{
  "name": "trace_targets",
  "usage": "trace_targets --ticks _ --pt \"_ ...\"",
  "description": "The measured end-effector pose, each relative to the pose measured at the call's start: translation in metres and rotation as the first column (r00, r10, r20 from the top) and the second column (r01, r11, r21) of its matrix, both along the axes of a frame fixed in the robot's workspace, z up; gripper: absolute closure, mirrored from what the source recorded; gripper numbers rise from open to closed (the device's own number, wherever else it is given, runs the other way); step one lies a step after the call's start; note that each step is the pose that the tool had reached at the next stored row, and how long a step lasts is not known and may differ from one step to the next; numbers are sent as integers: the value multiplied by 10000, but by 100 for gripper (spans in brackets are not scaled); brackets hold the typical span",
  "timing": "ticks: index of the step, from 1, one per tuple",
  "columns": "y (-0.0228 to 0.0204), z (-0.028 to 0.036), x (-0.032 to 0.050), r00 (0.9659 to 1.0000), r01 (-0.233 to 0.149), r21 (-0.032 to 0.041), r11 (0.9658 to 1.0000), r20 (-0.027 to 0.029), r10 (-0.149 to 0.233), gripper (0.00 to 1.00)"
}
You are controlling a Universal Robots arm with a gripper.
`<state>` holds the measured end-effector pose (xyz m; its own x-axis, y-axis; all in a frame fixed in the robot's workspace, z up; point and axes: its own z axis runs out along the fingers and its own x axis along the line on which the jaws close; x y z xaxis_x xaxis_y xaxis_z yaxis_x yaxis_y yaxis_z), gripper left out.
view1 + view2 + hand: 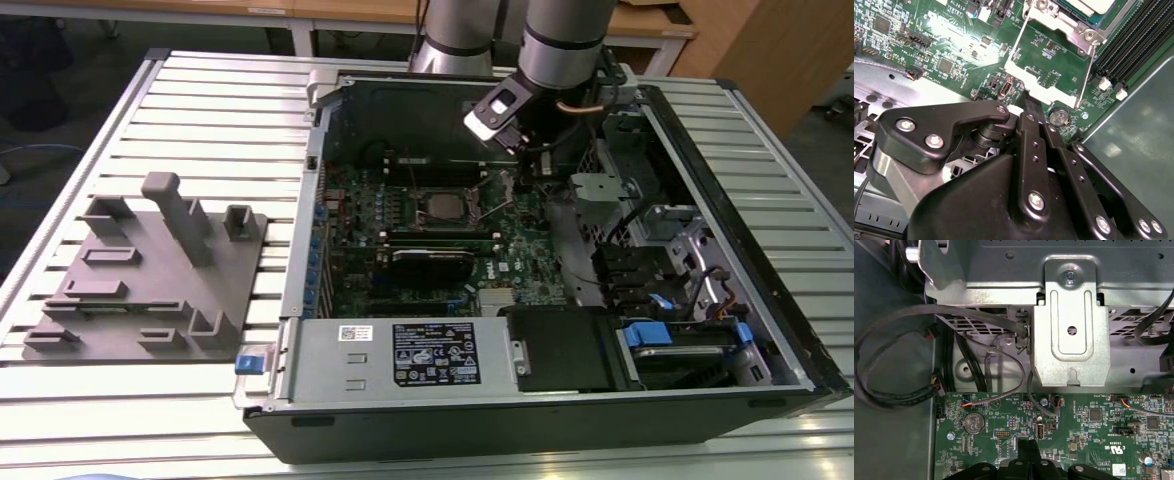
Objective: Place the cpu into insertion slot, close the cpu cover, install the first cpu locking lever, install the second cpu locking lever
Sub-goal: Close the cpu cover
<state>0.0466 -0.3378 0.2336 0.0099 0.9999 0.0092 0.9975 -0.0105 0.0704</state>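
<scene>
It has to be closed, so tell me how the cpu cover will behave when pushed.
The cpu cover is a thin metal frame around a big window: probably light, stiff, yet bendable under a hard push. It seems hinged beside the cpu, so it should swing, not slide. Shiny bare metal, likely slippery.

Cam setup: 1 high overview + 2 close wrist cams inside the PC case point(400, 425).
Exterior view sits high on the near side, tilted down over the slatted table point(174, 100). It takes in the whole open case, w/ the arm point(561, 45) at the far side. Both wrist views ride v. close over the motherboard point(929, 30) point(1094, 440), gripper point(1024, 97) point(1026, 444) in the foreground. Second wrist view faces along the board toward the insertion slot point(1074, 22). First wrist view faces roughly the opp. way, over the board edge to a metal bracket point(1071, 330) and cables point(894, 390). Shared in both wrist views: the coin battery point(1058, 116) point(974, 422) and the board patch round it.
</scene>
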Motion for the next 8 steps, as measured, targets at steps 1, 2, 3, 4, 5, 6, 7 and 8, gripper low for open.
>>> trace_targets --ticks 1,2,3,4,5,6,7,8 --pt "0 0 -2 10000 1 -1 10000 0 -1 89" --pt "0 0 -4 10000 1 2 10000 0 -1 89" --pt "0 0 -7 10000 0 4 10000 1 0 89" --pt "0 0 -11 10000 0 4 10000 5 0 89" --pt "0 0 -17 10000 0 5 10000 12 0 89" --pt "0 0 -26 10000 0 4 10000 23 0 89" --pt "0 0 -43 10000 0 3 10000 45 0 89" --pt "0 0 -66 10000 0 4 10000 77 0 89"
